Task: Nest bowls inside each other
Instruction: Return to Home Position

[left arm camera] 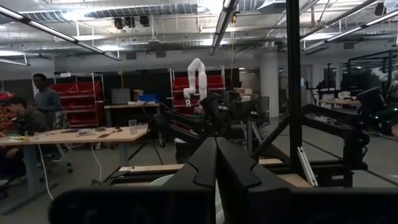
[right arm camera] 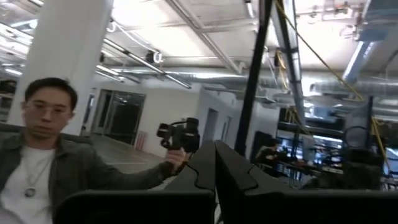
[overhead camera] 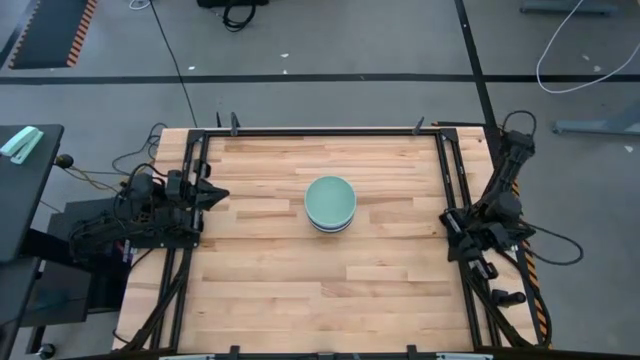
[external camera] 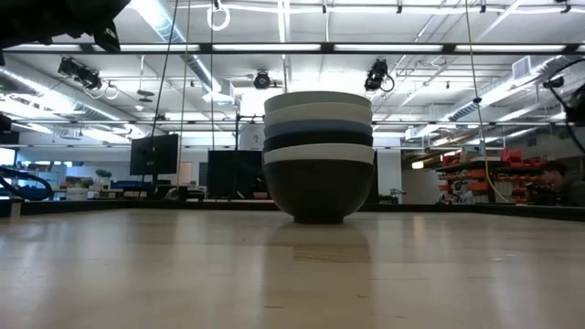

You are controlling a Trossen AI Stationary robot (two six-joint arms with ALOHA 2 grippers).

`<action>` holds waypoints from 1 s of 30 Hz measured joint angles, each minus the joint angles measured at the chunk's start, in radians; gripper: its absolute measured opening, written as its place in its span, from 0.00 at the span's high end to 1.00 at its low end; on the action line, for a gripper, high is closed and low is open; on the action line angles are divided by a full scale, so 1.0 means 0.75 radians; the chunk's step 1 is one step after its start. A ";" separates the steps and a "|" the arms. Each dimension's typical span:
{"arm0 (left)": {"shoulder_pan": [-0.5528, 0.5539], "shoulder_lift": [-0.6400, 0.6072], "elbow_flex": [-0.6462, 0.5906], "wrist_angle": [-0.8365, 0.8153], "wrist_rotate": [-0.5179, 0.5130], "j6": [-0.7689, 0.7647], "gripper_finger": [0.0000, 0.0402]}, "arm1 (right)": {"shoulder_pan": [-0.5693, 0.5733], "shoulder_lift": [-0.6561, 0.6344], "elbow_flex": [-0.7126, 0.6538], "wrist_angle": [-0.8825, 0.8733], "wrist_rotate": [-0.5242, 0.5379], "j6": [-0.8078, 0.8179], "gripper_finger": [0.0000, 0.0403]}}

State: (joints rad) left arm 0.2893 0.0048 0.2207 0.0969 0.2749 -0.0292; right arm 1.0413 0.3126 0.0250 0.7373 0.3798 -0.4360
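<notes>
Table (external camera: 292,274): wooden boards run from the low camera out to the one pile, a flat, level seat for it.
Bowls (external camera: 318,155): all six nested in a single pile at mid-table, upright, rims level.
Order: black bowl (external camera: 318,192) at the bottom on the wood, then white, black, blue, white, with the mint green bowl (external camera: 318,98) on top.
Fit: each sits down inside the one below, so only rim bands show. I judge the pile steady for that reason.
Left gripper (left arm camera: 216,146): at the table's left edge, well apart from the pile and aimed across at it. Fingers pressed together, holding nothing.
Right gripper (right arm camera: 214,152): at the right edge, also well apart. Fingers closed tip to tip, empty.
Why apart: reads as parking. Nesting looks done, nothing left to carry.
Beyond: a person (right arm camera: 43,149) holding a camera (right arm camera: 180,137), and people (left arm camera: 46,99) at a desk (left arm camera: 74,132) farther off.
</notes>
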 joint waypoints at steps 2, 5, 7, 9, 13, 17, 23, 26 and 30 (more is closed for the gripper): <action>0.000 0.000 0.000 -0.004 0.000 0.000 0.95 | -0.080 0.000 0.000 -0.018 -0.052 0.053 0.98; 0.000 0.000 0.000 -0.009 0.000 -0.001 0.94 | -0.203 0.000 0.000 -0.056 -0.138 0.139 0.98; 0.000 0.000 0.000 -0.017 0.009 -0.001 0.94 | -0.289 0.000 0.000 -0.080 -0.217 0.203 0.98; 0.000 0.001 0.000 -0.034 0.015 -0.002 0.95 | -0.372 -0.001 0.000 -0.100 -0.311 0.265 0.98; 0.000 0.001 0.000 -0.050 0.015 -0.007 0.98 | -0.540 0.000 0.000 -0.136 -0.439 0.379 0.98; 0.000 0.001 0.001 -0.057 0.015 -0.015 0.98 | -0.701 0.000 0.000 -0.147 -0.571 0.464 0.98; 0.000 0.001 0.001 -0.063 0.015 -0.007 0.92 | -0.910 -0.001 0.000 -0.147 -0.692 0.513 0.98; 0.000 0.001 0.001 -0.064 0.015 -0.007 0.91 | -0.986 0.000 0.000 -0.138 -0.683 0.523 0.98; 0.000 0.001 0.001 -0.064 0.015 -0.006 0.92 | -1.041 -0.001 0.000 -0.100 -0.676 0.606 0.98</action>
State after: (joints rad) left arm 0.2896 0.0055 0.2211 0.0489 0.2858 -0.0340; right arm 0.2605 0.3122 0.0250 0.6625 -0.1273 0.0185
